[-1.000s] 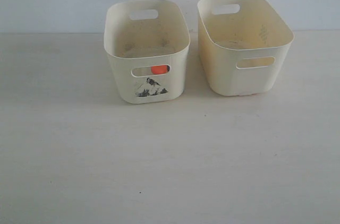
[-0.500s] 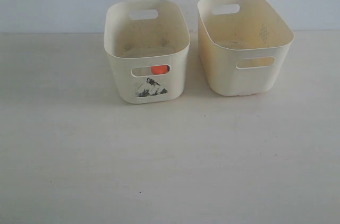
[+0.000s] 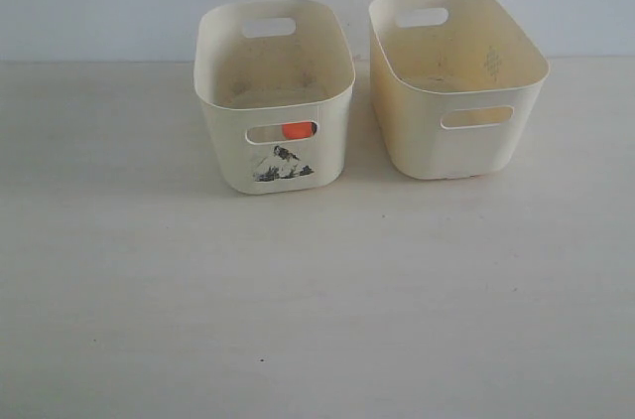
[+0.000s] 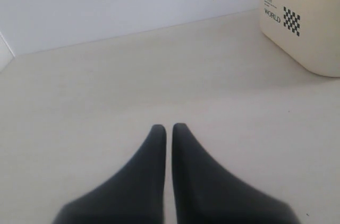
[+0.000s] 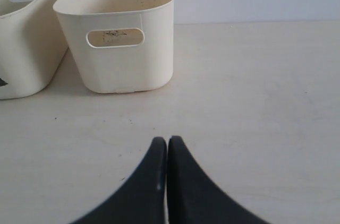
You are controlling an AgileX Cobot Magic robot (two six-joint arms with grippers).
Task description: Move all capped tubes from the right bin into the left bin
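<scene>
The paler left bin (image 3: 274, 146) with the dark mark stands at the back left. An orange cap (image 3: 295, 130) shows through its front handle slot. The yellowish right bin (image 3: 458, 141) stands beside it; its visible inside holds no tube. The dark blue capped tube is hidden. Neither gripper appears in the exterior view. My left gripper (image 4: 168, 127) is shut and empty over bare table, with the left bin's side (image 4: 308, 33) far off. My right gripper (image 5: 167, 140) is shut and empty, in front of the right bin (image 5: 125, 65).
A pale wall runs behind the bins. The table (image 3: 317, 300) is a light surface with a few small dark specks. The left bin's edge (image 5: 24, 54) shows beside the right bin in the right wrist view.
</scene>
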